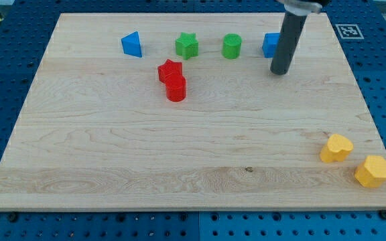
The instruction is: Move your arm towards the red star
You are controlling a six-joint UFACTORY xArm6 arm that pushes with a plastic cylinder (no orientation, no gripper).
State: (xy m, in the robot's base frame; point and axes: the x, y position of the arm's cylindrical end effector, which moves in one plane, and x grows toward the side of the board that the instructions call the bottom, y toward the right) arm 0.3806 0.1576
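Observation:
The red star lies on the wooden board, left of centre near the view's top. A red cylinder touches it just below. My tip is at the end of the dark rod at the upper right, far to the right of the red star and about level with it. The rod stands just in front of a blue block, partly hiding it.
A blue triangular block, a green star and a green cylinder line the top of the board. A yellow heart and a yellow hexagon sit at the lower right.

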